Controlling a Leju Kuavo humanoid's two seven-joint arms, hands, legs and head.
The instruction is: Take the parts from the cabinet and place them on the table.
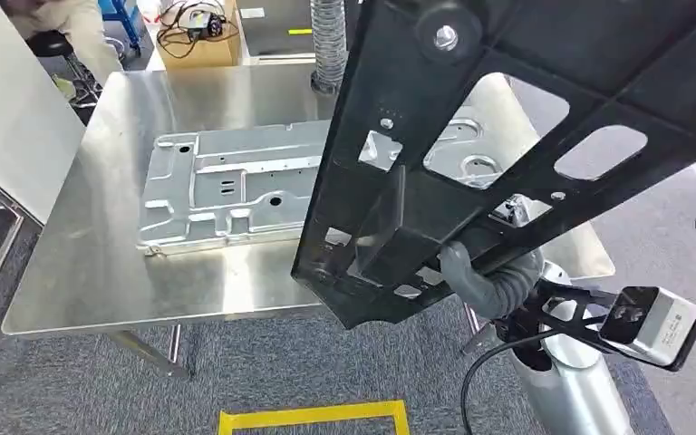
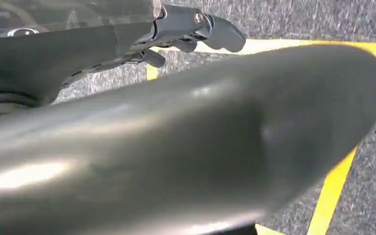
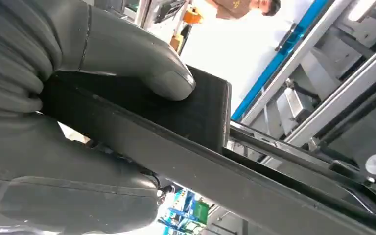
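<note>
Black part: a long black frame with cut-out windows and bolts, held up in the air and tilted, running from about 1 o'clock down to 6 o'clock across the head view. Its lower end hangs over the middle of the table's near edge, not resting on it as far as I can tell.

Right hand: the right hand grips the frame near its lower end. In the right wrist view the thumb presses on one face of the black bar and the fingers wrap the other side, so the hold looks firm.

Left hand: the left hand hangs low over grey carpet and yellow floor tape. Its fingers appear in the left wrist view, but whether they are spread or curled I cannot tell. Nothing seems to be in it.

Silver part: a pressed metal panel lies flat on the table, at about 10 o'clock from the frame's lower end.

Table: a steel table stands directly ahead.

Progress: one part looks delivered; the black frame is over the table but not yet set down. Lowering, releasing, and any remaining cabinet parts are left.

Surroundings: a cardboard box sits at about 11 o'clock beyond the table; a person stands in the background.
</note>
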